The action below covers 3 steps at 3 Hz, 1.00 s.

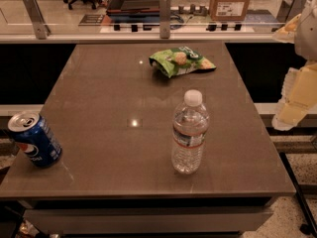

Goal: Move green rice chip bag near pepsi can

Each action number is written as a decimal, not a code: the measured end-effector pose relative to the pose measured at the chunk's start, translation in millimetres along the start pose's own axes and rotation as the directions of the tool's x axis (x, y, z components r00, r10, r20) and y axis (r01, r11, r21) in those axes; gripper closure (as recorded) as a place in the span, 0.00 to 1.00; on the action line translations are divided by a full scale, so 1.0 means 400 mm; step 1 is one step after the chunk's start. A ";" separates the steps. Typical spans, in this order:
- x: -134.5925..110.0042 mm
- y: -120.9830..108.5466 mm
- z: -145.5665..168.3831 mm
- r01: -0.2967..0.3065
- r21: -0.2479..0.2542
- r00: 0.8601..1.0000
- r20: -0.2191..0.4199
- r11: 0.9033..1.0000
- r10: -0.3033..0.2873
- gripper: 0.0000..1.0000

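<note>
The green rice chip bag (182,61) lies flat on the far middle of the brown table (99,98). The pepsi can (34,140) stands upright at the table's front left edge, far from the bag. My gripper (296,100) hangs at the right edge of the view, beyond the table's right side, pale yellow and white. It is apart from both the bag and the can and holds nothing that I can see.
A clear plastic water bottle (189,133) with a white cap stands upright at the front right of the table, between the bag and the near edge. A glass railing (163,14) runs behind the table. A cardboard box (230,1) sits beyond it.
</note>
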<state>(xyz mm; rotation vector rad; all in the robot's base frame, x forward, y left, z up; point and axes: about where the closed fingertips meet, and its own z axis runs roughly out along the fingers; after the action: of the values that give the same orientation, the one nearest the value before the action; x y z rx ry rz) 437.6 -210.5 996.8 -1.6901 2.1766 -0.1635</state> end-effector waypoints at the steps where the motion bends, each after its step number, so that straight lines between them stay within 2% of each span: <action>1: -0.001 -0.001 -0.001 0.000 0.002 1.000 0.001 1.000 0.000 0.00; 2: -0.016 -0.044 0.021 0.003 0.026 0.998 0.055 1.000 -0.005 0.00; 3: -0.048 -0.108 0.079 0.001 0.064 0.987 0.161 0.998 -0.012 0.00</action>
<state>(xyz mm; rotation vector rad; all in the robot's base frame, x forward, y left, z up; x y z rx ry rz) 492.3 -199.5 985.8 -1.6170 2.0264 -0.0926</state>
